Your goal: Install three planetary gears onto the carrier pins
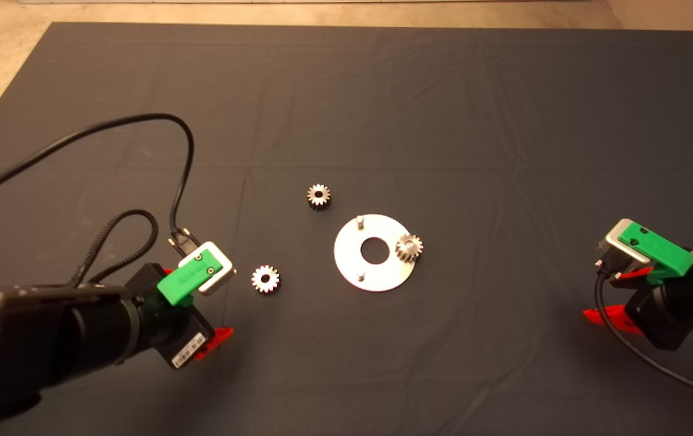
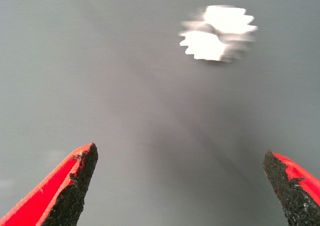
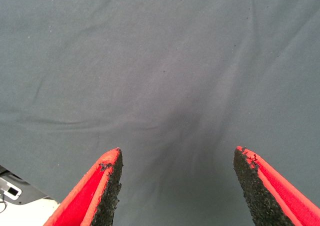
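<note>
Our left gripper (image 2: pixel 180 186) gapes empty near 1 loose gear (image 1: pixel 265 278); 1 gear (image 1: pixel 409 247) sits on the disc (image 1: pixel 352 266), 2 remain; right gripper (image 3: pixel 177 186) open too.

My dark mat (image 1: pixel 443 109) carries a shiny disc (image 1: pixel 377 269) near its middle. Two loose gears rest flat on the cloth: one (image 1: pixel 318 196) just beyond the disc, the other (image 1: pixel 265 279) near my left arm.

We log one planetary gear (image 1: pixel 409 247) seated on the disc's (image 1: pixel 346 257) right pin; two bare pins (image 1: pixel 359 220) (image 1: pixel 360 277); two gears (flat on mat) (image 1: pixel 318 195) (image 1: pixel 265 279) lie left.
</note>
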